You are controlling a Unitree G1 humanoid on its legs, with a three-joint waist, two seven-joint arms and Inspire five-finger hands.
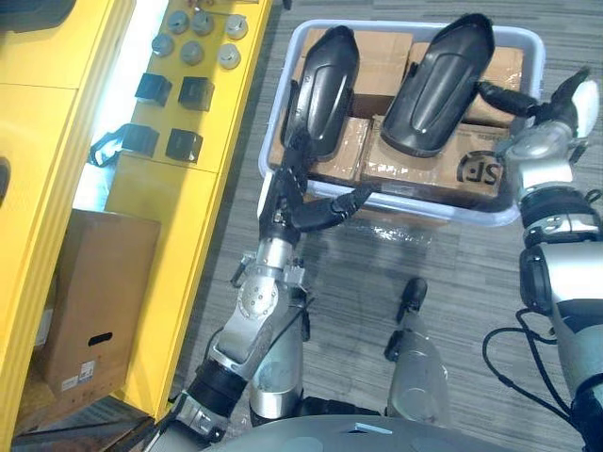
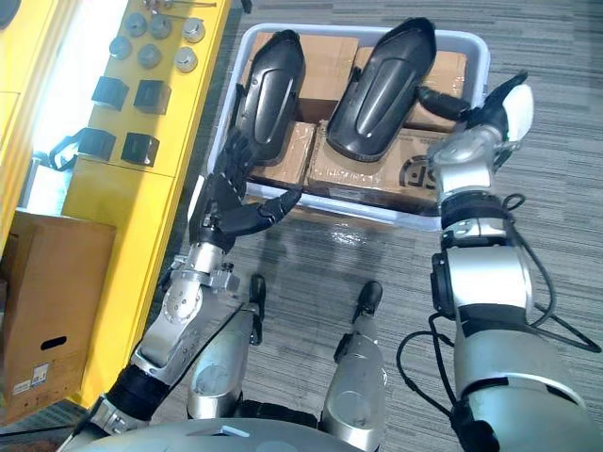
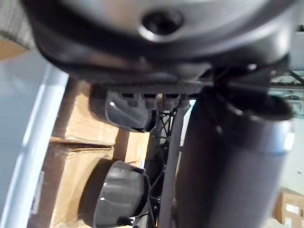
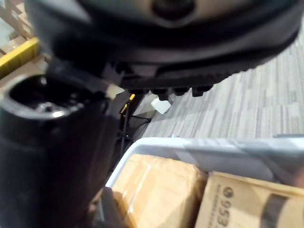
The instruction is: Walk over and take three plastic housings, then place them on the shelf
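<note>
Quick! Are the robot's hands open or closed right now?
Left hand: open, fingers at the left black shell.
Right hand: open, fingers touching the right black shell.

Two black housings (image 1: pixel 320 89) (image 1: pixel 443 85), one bin (image 1: pixel 396 25)

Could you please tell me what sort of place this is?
Likely a warehouse or factory floor: a yellow shelf with small parts laid out, and a pale bin holding cardboard boxes and black plastic housings.

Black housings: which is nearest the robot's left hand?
The black plastic housing by the pale tub's left wall; the left hand reaches its near end. The other housing lies rightward.
</note>
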